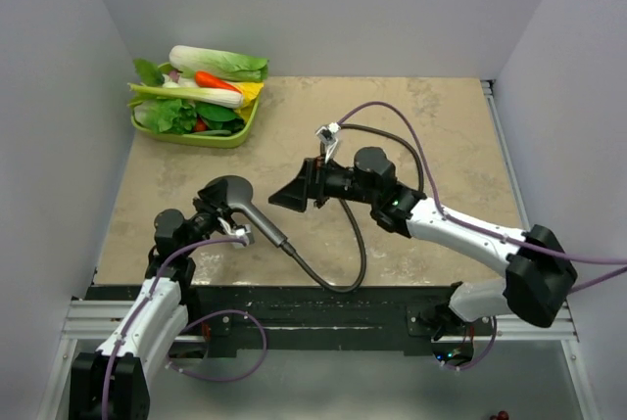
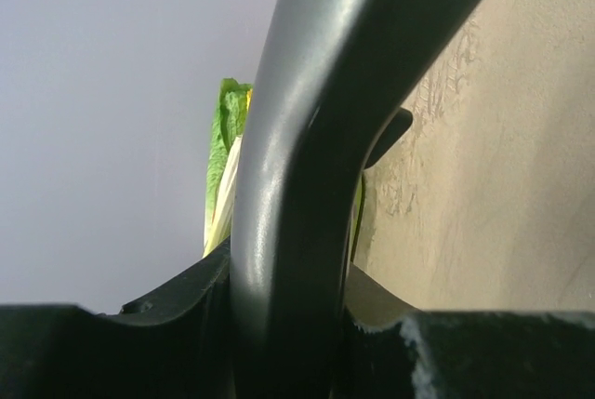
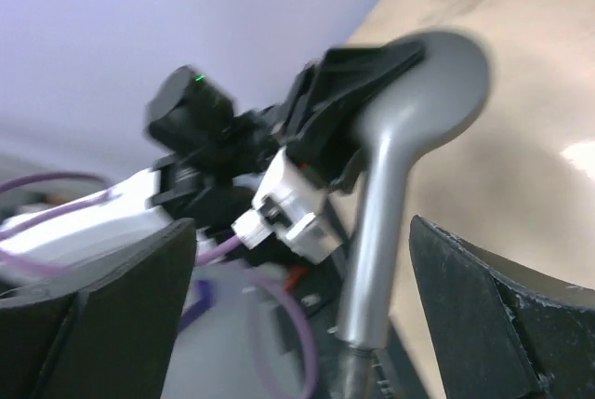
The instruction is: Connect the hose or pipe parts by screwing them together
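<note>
Foremost, shower head: dark grey, round face, short handle. It is held over the counter, with the handle slanting toward the near edge and to the right.

- Left gripper: at the shower head's near-left side. Its fingers are clamped on the round end of the shower head, which fills the left wrist view.
- Hose: thin, dark and flexible. One end meets the tip of the shower head's handle; whether that joint is screwed tight cannot be told. From there it loops along the counter to the right of the shower head and runs away behind the right arm. Its free end lies beyond and to the right of the shower head.
- Right gripper: just right of the shower head's handle and apart from it. Its fingers are spread wide and hold nothing.
- Tray: green, well beyond the shower head and slightly left of it. It is heaped with vegetables.
</note>
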Controlling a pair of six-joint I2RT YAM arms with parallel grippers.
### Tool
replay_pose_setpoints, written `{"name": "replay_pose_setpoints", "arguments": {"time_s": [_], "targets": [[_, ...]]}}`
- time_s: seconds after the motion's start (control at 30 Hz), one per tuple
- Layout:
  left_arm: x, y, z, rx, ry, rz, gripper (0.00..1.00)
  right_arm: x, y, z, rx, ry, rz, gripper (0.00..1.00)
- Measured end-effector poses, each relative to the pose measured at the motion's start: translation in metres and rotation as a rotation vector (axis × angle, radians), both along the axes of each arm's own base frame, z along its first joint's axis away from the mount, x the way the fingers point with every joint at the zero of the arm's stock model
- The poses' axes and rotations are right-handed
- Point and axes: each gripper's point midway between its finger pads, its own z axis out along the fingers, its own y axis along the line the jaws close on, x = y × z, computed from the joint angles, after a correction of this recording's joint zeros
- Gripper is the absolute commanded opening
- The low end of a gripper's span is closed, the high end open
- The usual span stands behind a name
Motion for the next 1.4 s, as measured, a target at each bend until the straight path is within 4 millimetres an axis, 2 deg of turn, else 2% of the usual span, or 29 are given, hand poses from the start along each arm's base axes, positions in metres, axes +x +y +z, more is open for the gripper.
{"name": "replay_pose_setpoints", "arguments": {"time_s": [0.07,0.13,0.2,0.3,0.4,0.57,0.7,0.77,0.8,0.9,1.07,1.3,1.4], "targets": [[0.000,-0.001,-0.001,-0.006,0.005,-0.002,0.00,0.009,0.000,0.011,-0.091,-0.107,-0.076,0.99],[0.000,-0.001,-0.001,-0.010,0.007,-0.002,0.00,0.004,0.004,0.005,-0.249,-0.210,-0.146,0.99],[0.000,-0.001,-0.001,-0.013,0.009,-0.002,0.00,-0.015,0.005,-0.011,-0.382,-0.281,-0.148,0.99],[0.000,-0.001,0.000,-0.013,0.009,-0.002,0.00,-0.046,-0.007,-0.052,-0.613,-0.383,-0.137,0.98],[0.000,-0.001,0.000,-0.013,0.010,-0.002,0.00,-0.062,-0.022,-0.074,-0.769,-0.490,-0.139,0.94],[0.001,-0.001,0.001,-0.013,0.010,-0.002,0.00,-0.071,-0.033,-0.088,-0.911,-0.641,-0.167,0.88],[0.001,-0.001,0.001,-0.013,0.009,-0.002,0.00,-0.069,-0.030,-0.103,-1.006,-0.717,-0.170,0.82],[0.001,-0.001,0.001,-0.013,0.009,-0.002,0.00,-0.065,-0.027,-0.110,-1.046,-0.742,-0.171,0.75],[0.001,-0.001,0.002,-0.013,0.008,-0.002,0.00,-0.064,-0.026,-0.112,-1.058,-0.751,-0.170,0.66],[0.001,-0.001,0.002,-0.013,0.008,-0.003,0.00,-0.060,-0.021,-0.115,-1.082,-0.774,-0.176,0.55],[0.001,-0.001,0.001,-0.021,0.014,-0.002,0.00,-0.056,-0.015,-0.111,-1.078,-0.793,-0.193,0.47],[0.001,-0.001,0.000,-0.028,0.022,0.000,0.00,-0.056,-0.011,-0.108,-1.063,-0.796,-0.195,0.12],[0.001,-0.001,0.000,-0.028,0.022,0.002,0.00,-0.056,-0.011,-0.108,-1.059,-0.794,-0.197,0.03]]}}
